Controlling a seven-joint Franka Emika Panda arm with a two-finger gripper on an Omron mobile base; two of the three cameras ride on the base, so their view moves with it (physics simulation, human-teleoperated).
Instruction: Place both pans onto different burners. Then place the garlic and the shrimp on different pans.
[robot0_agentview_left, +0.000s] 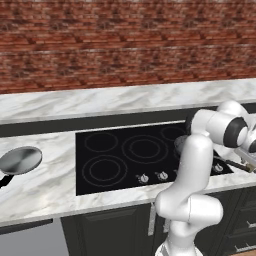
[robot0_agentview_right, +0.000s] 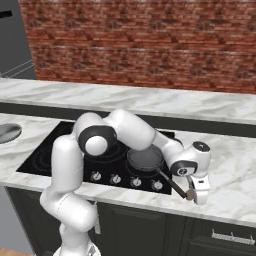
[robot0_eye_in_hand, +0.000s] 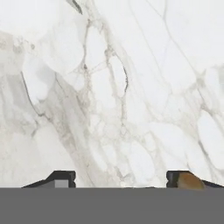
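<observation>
The darker grey pan (robot0_agentview_right: 145, 159) sits on the right side of the black cooktop (robot0_agentview_right: 60, 150), its long black handle (robot0_agentview_right: 172, 184) pointing toward the counter's front edge. In the left base view this pan (robot0_agentview_left: 180, 143) is partly hidden behind my arm. The shiny silver pan (robot0_agentview_left: 20, 160) rests on the marble counter far to the left. My gripper (robot0_agentview_right: 196, 196) hangs low over the counter just right of the handle's end, with the garlic (robot0_agentview_right: 190, 194) at its tips. In the hand view my gripper (robot0_eye_in_hand: 120, 179) is open, and the garlic (robot0_eye_in_hand: 191, 180) lies against the right fingertip (robot0_eye_in_hand: 175, 176). The shrimp is out of view.
Free burners (robot0_agentview_left: 104, 170) show as grey rings on the left and middle of the cooktop. Small silver knobs (robot0_agentview_right: 115, 178) line its front edge. Marble counter (robot0_agentview_right: 230, 170) spreads to the right, and a brick wall (robot0_agentview_left: 125, 45) stands behind.
</observation>
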